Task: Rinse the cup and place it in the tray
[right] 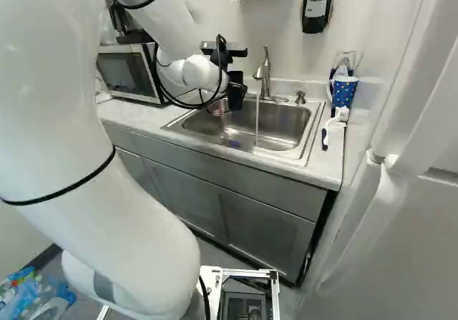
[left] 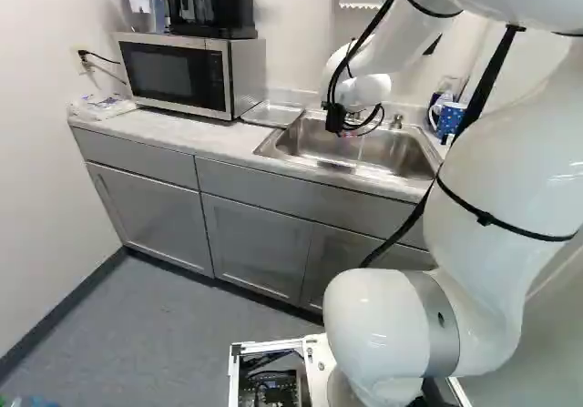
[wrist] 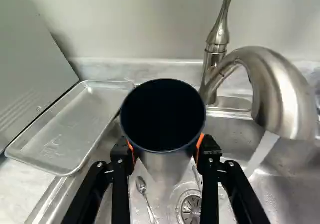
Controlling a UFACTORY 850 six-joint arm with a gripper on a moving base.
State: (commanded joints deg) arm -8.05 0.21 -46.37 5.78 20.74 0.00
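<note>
Holding the steel cup (wrist: 163,114) by both sides, the gripper (right: 236,97) has its fingers about a cup's width apart, orange pads (wrist: 199,145) touching it. Cup's over the sink (right: 279,125), its dark inside too murky to make out. Spoon (wrist: 141,185) lies below, and a finger partly covers the drain (wrist: 190,208). Water's running from the faucet (wrist: 280,91) just beside the cup; metal tray (wrist: 65,124) sits beside the sink. Upper left of the left base view: microwave (left: 178,72), markings too small to tell, and a cut-off coffee maker (left: 211,5) on top.
</note>
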